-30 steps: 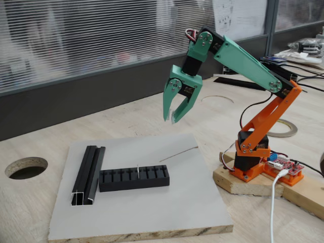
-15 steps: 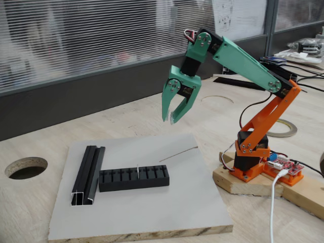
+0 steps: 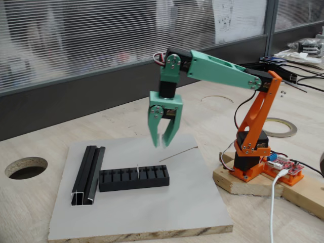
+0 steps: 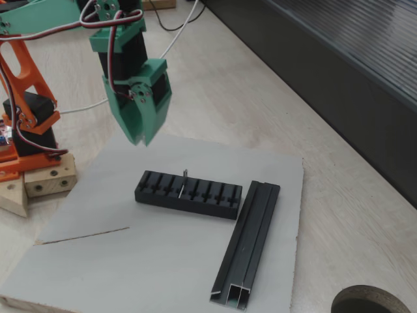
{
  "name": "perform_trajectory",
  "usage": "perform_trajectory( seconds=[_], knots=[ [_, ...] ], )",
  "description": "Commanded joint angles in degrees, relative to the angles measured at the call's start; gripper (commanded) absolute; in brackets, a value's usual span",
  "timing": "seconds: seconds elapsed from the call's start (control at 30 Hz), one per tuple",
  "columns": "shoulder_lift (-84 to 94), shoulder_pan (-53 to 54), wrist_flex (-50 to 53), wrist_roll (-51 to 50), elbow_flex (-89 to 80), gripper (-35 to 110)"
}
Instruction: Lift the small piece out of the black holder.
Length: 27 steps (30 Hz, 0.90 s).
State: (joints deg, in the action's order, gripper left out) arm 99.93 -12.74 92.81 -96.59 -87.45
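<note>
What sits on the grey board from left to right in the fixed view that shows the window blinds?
Black U-channel rail → black holder with the small piece standing in it → thin crack in the board.

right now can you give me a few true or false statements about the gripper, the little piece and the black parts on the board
1. The small piece stands in a slot of the black holder. True.
2. The gripper is clamped on the small piece. False: it hangs above the holder, touching nothing.
3. The black rail lies at one end of the holder. True.
4. The thin crack is in the holder. False: it is in the grey board.
</note>
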Motion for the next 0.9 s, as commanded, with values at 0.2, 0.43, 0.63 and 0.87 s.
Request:
perform_trajectory(
  seconds=[0.2, 0.43, 0.63, 0.87],
  knots=[
    [-4.22, -8.61, -11.34, -0.53, -0.09, 14],
    [-4.83, -8.26, -11.51, -0.53, -0.18, 14],
    [-4.83, -8.17, -11.6, -0.53, -0.18, 24],
    [-5.19, -8.0, -11.51, -0.62, -0.26, 39]
  ],
)
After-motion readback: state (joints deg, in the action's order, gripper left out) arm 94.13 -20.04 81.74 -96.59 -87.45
